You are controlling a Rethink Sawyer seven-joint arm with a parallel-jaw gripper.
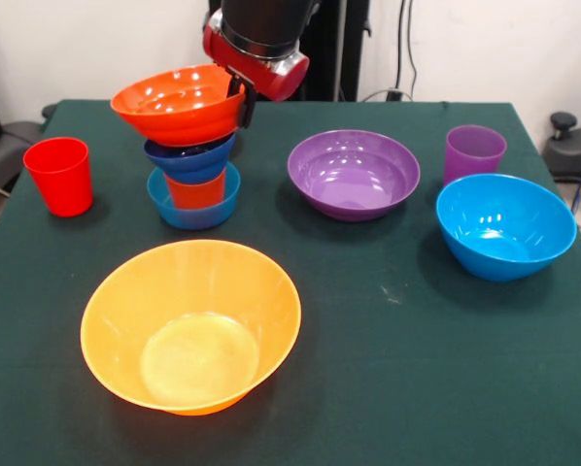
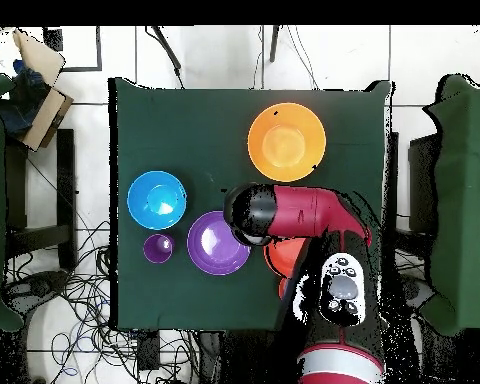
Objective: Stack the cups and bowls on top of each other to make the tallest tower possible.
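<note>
A red-orange bowl [image 1: 179,102] sits tilted on top of a small stack. Below it are a dark blue small bowl [image 1: 188,155], an orange-red cup [image 1: 195,190] and a light blue small bowl [image 1: 195,209]. My gripper [image 1: 242,102] is shut on the red-orange bowl's right rim. Standing apart on the cloth are the big yellow-orange bowl [image 1: 191,325] [image 2: 286,141], a purple bowl [image 1: 354,173] [image 2: 218,243], a large light blue bowl [image 1: 505,225] [image 2: 156,199], a purple cup [image 1: 474,152] [image 2: 158,248] and a red cup [image 1: 59,175]. In the overhead view the arm [image 2: 304,215] hides the stack, apart from a sliver of the red-orange bowl [image 2: 274,258].
The dark green tablecloth [image 1: 388,388] covers the table. The red cup stands near the table's left edge in the front view, and the large light blue bowl lies close to the right edge. Chairs and cables surround the table.
</note>
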